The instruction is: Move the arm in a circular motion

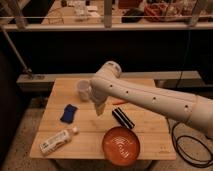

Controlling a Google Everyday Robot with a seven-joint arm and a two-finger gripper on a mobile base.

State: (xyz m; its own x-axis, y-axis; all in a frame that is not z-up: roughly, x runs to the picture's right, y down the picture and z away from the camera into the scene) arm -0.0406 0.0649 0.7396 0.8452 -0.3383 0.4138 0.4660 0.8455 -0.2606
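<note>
The arm point(150, 97) is a thick white glossy tube reaching in from the right edge across the wooden table point(95, 125). Its bulbous joint sits above the table's middle, just right of a white cup point(83, 90). From that joint the gripper point(100, 108) hangs down as a small pale tip over the table's centre, above bare wood between a blue cloth and a black bar. Nothing shows in it.
On the table lie a blue cloth point(69, 113), a white bottle on its side point(57, 140), a black bar-shaped object point(123, 119), an orange bowl point(121, 145) at the front edge and a small red item point(119, 102). A black cable point(187, 150) loops on the floor at right.
</note>
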